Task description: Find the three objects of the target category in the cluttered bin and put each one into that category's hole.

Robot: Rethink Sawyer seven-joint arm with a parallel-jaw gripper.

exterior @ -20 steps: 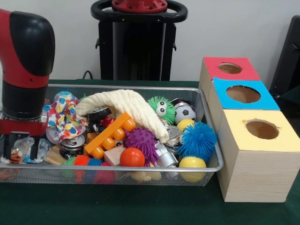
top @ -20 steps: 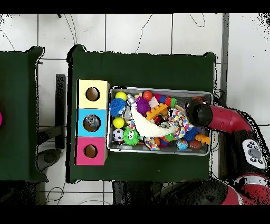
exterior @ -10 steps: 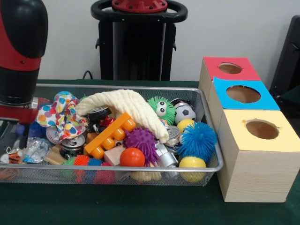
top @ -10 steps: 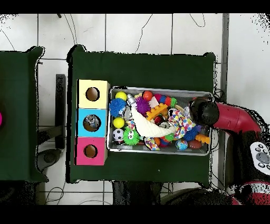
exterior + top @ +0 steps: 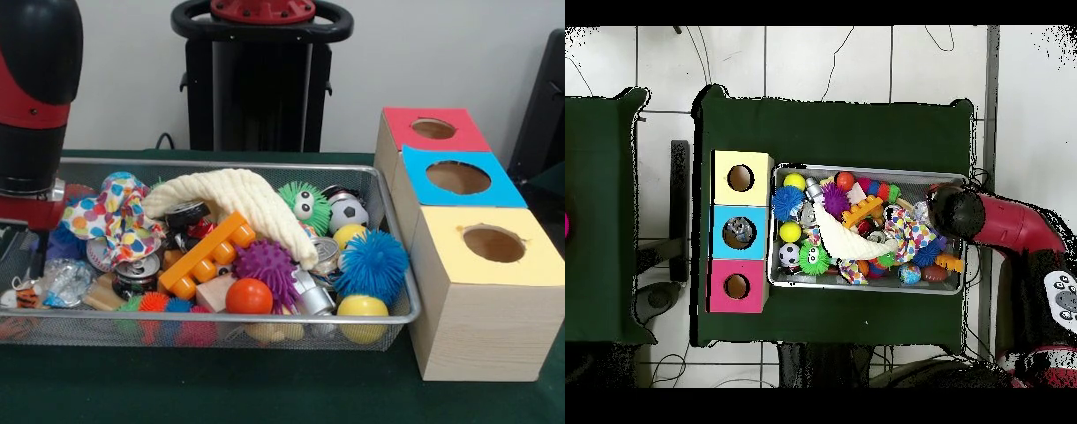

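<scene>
At the left edge of the front frame the red and black arm (image 5: 35, 97) stands over the end of the wire bin (image 5: 388, 265), and below it only a dark stub of the pincer (image 5: 31, 252) shows against the mesh; I cannot tell whether it is apart or together, or whether it carries anything.

As for progress, the bin looks full: the cream cloth (image 5: 238, 199) lies draped across the middle, with the orange brick (image 5: 207, 252), purple spiky ball (image 5: 265, 265), orange ball (image 5: 249, 297), blue spiky ball (image 5: 372, 263), two yellow balls, soccer ball (image 5: 349, 212), green googly-eyed ball (image 5: 305, 205) and a can (image 5: 137, 274) packed round it. The three boxes at the right, red (image 5: 433, 128), blue (image 5: 457, 177) and yellow (image 5: 494, 244), show only dark holes from the front. From above, something greyish sits in the blue box's hole (image 5: 739, 233), though I can't say what. Which category is wanted isn't shown, so I'd judge most of the sorting not yet done.

Against a second ago, the arm has risen and slid further toward the left edge of the front frame; then both fingers hung plainly down among the clutter at lower left, now they are nearly out of sight. The toys seem unshifted.
</scene>
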